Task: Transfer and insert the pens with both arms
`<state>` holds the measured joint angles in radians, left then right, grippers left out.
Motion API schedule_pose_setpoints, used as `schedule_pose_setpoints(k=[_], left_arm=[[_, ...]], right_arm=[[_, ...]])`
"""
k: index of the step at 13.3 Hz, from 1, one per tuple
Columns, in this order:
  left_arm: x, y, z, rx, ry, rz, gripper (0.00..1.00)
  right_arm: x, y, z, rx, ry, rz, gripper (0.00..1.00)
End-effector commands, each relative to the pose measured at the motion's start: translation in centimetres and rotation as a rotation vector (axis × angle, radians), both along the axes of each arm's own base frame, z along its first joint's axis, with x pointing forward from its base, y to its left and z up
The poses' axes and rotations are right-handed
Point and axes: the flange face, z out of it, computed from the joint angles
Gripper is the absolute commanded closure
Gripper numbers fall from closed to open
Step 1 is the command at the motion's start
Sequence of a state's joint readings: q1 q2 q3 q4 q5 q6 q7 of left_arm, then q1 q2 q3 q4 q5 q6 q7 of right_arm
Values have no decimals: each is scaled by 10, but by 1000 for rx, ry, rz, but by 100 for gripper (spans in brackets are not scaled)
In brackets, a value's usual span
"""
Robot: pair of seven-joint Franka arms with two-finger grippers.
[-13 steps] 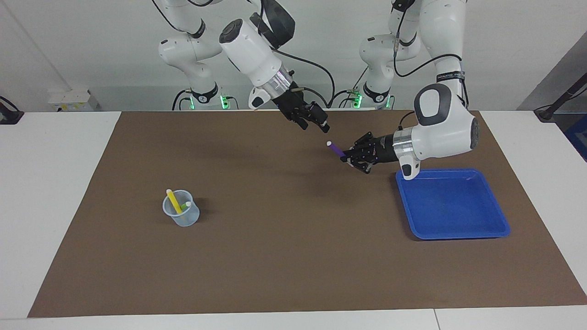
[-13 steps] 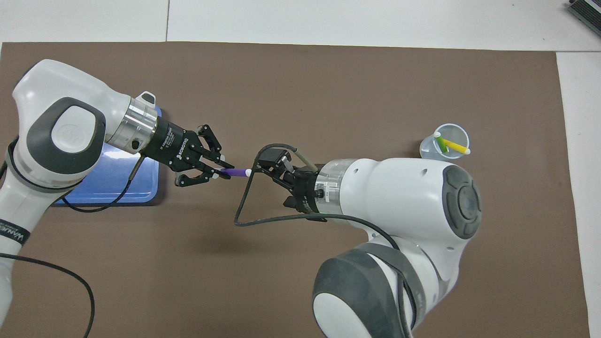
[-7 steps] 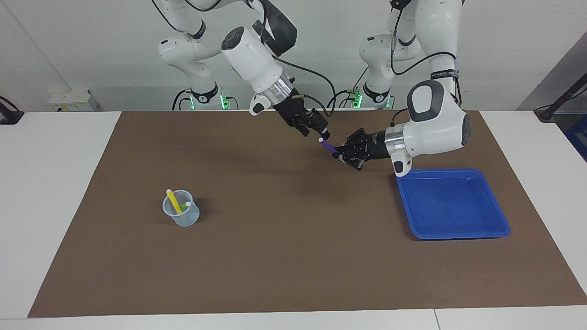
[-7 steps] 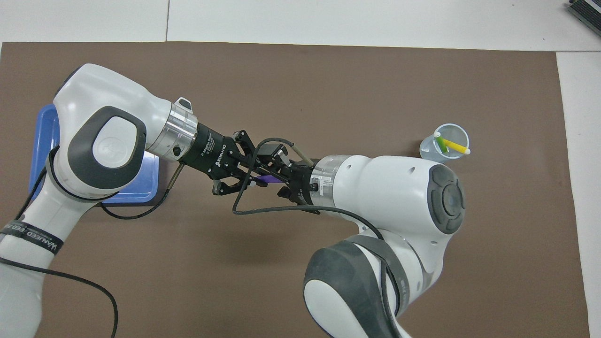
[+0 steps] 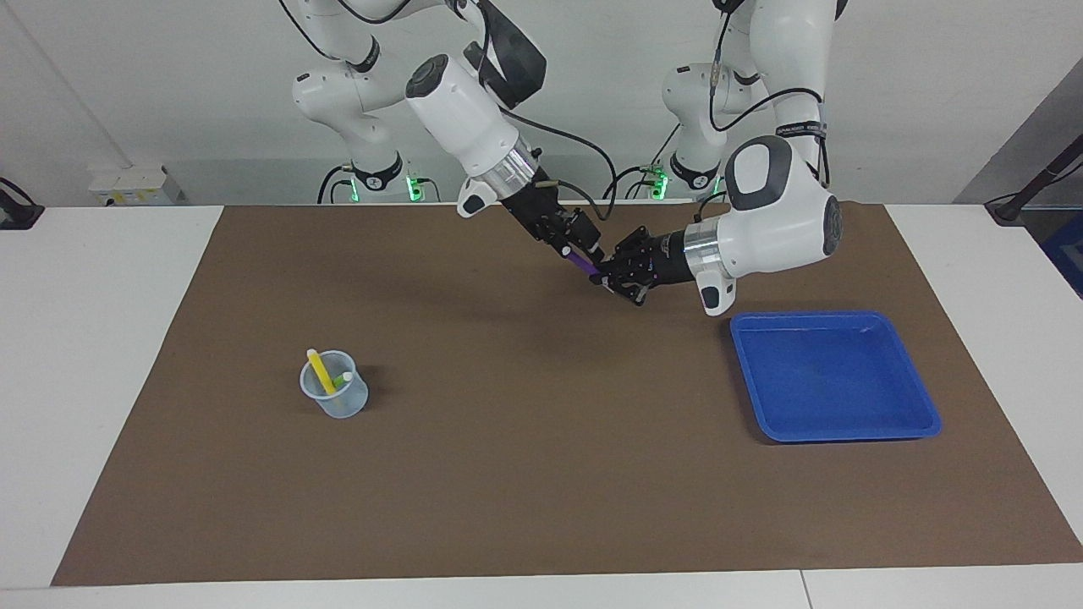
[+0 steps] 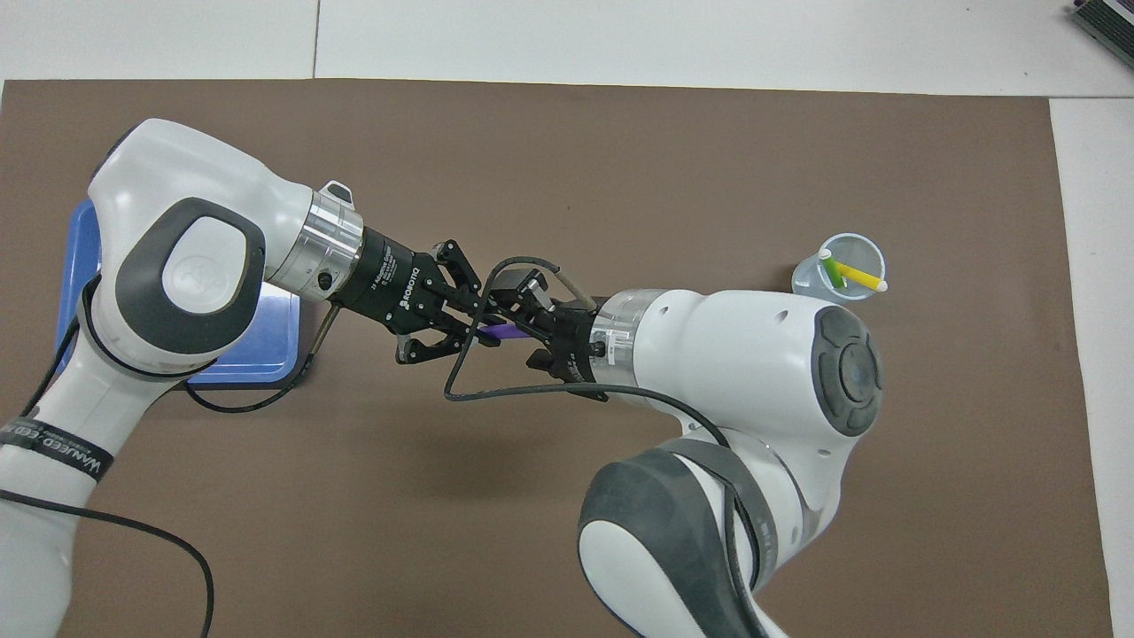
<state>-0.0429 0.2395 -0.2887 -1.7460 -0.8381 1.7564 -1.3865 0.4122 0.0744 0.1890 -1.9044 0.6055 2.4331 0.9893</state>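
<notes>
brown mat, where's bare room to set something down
Brown mat: bare between the clear cup and the blue tray, and along the edge farthest from the robots. Crowded where both claws meet at the purple pen.

"ROBOTIQ" in white letters stood on black body of left gripper (image 6: 474, 323), overhead view; smaller line of print beside it too small to read. Black band (image 6: 53, 440) round left arm's forearm carried white capitals, only partly readable, "WANJEED" or similar. Small white label with print sat on right arm's wrist (image 6: 604, 344), unreadable. Facing view: black band (image 5: 802, 128) on left arm bore white print, illegible.
</notes>
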Motion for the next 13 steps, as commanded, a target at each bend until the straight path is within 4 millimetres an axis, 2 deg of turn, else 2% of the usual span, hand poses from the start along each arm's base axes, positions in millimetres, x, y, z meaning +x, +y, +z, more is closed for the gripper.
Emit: schedule_pose_setpoints(k=[1, 3, 8, 13], left_arm=[[-6, 5, 6, -4, -1, 23, 100], [-6, 5, 6, -4, -3, 25, 100], [-6, 5, 5, -2, -3, 25, 100], [-5, 6, 6, 0, -5, 28, 100]], right_arm=[[2, -5, 1, 7, -2, 17, 34], [1, -4, 1, 7, -1, 20, 49], [2, -5, 1, 18, 7, 12, 100], [2, -5, 1, 19, 8, 11, 100]])
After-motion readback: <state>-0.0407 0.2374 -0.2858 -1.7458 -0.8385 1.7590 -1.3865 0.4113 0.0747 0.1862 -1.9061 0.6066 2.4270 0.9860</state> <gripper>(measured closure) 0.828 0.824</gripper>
